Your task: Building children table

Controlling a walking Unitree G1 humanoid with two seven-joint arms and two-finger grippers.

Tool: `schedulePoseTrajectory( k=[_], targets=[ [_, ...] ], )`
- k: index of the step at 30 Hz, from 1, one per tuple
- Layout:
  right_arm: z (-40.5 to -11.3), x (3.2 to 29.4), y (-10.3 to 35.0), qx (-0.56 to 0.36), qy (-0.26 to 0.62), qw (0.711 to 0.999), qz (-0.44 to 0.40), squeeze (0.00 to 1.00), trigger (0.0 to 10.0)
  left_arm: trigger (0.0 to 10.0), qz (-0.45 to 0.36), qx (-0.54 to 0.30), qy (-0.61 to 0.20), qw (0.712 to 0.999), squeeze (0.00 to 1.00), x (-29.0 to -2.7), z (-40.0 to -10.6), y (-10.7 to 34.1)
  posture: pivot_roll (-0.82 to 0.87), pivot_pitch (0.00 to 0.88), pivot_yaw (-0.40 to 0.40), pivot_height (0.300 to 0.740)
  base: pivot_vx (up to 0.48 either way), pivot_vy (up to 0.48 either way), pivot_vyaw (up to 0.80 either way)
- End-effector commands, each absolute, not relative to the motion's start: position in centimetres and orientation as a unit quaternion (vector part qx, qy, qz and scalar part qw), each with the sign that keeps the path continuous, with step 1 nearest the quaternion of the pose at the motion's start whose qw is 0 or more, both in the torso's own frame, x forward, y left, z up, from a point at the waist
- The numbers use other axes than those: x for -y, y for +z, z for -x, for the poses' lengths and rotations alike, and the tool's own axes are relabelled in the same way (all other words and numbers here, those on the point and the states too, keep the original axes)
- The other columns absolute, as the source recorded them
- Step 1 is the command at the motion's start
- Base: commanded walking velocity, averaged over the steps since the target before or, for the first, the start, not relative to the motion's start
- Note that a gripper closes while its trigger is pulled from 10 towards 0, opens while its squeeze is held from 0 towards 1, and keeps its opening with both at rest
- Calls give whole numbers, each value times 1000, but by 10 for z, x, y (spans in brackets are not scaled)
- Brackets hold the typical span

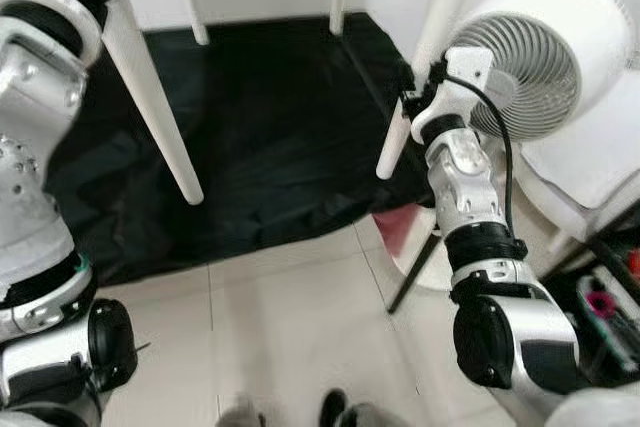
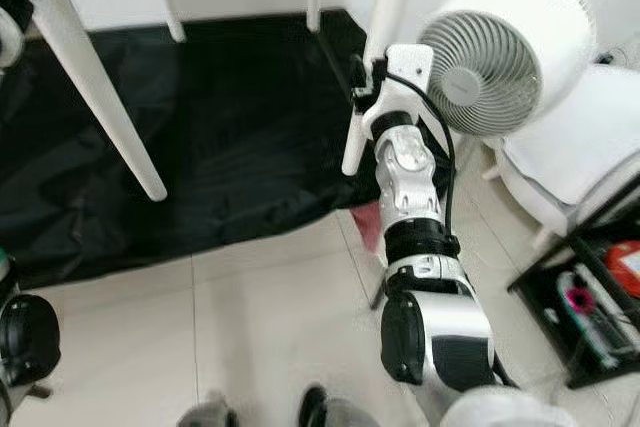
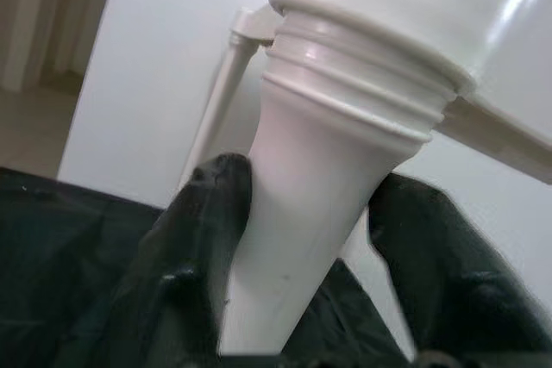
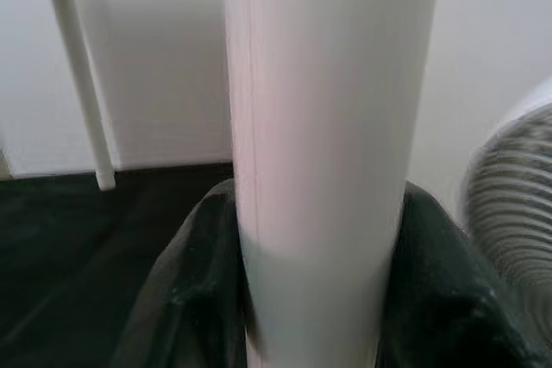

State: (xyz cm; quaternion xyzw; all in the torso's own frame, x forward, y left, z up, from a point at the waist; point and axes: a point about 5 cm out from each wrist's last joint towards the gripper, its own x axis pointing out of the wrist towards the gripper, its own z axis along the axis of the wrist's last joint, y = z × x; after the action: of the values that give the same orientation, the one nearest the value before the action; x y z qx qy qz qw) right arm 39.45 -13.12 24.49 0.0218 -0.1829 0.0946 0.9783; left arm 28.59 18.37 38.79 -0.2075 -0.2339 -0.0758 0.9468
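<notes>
Two white table legs, each pinched: left pincer (image 3: 302, 282) apparently near one's threaded top (image 3: 362, 84), right pincer (image 4: 319, 299) mid-shaft (image 4: 328, 127)

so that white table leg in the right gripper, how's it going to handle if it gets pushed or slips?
The white table leg looks rigid, likely moulded plastic, so probably stiff and light for its length. Its glossy surface could slide between the right gripper's fingers. It is round and tapers toward its free end above the black sheet, but it is fixed to the table, so it would probably drop with the table if let go.

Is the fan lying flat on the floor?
No, the fan sits raised on a stand, its grille facing sideways toward the right gripper.
</notes>
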Motion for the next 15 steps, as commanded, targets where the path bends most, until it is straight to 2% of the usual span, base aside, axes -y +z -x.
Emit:
schedulePoseTrajectory(
  k=[1,3,4,15],
  targets=[
    [-387,69,198,83,251,965,-5,1000,10000,10000,246,181,-235,923,831,-134,-292,373,210,186,-23,740,0,0,0],
    [-387,72,197,84,249,965,-7,1000,10000,10000,248,177,-236,922,831,-133,-292,371,208,186,-22,740,0,0,0],
    [-388,74,196,85,246,965,-11,1000,10000,10000,244,174,-236,924,1000,-132,-293,369,208,186,-22,740,0,0,0],
    [-391,86,198,93,234,968,-17,1000,10000,10000,225,158,-249,929,1000,-127,-298,360,189,188,-15,740,0,0,0]
  ],
)
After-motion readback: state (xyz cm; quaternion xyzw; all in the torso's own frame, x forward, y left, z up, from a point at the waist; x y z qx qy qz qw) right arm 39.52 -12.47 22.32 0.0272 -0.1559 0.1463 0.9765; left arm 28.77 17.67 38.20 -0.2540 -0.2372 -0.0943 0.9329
